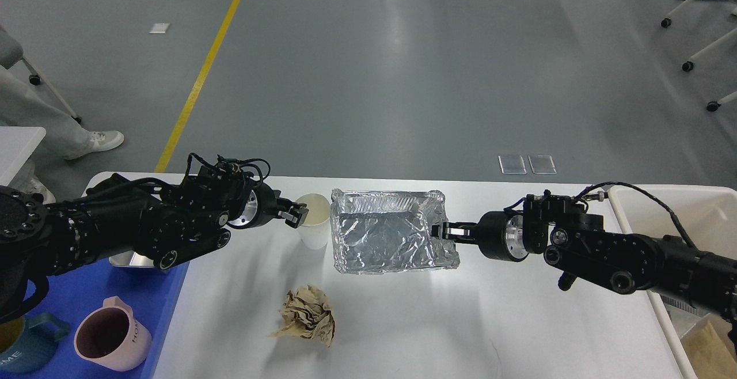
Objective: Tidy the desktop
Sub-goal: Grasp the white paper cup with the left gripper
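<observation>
Desktop [518, 321] fills the lower middle of the view, far edge running behind both arms. It's not tidy yet.

Left gripper [295, 213]: fingers at the rim of the white paper cup [315, 228] near the far edge, not yet closed on the rim, cup upright on the surface. I'd call it not yet pinched or lifted.

Right gripper [442, 232]: pressed into the right wall of the crumpled foil tray [386, 235], mid far edge, just beside the cup. Fingers look clamped on the foil rim, but they're small and dark, so I can't tell for sure.

Still left on the top: cup, foil tray, crumpled brown paper ball [308, 314] toward the near edge, untouched.

Blue tray [69, 304] at the near-left corner carries a pink mug [112, 336], a blue mug [26, 338] and a metal dish [129, 260]. White bin [685, 218] sits off the right edge, with something brown inside.

Judgement: early to mid; three items still need a home.
</observation>
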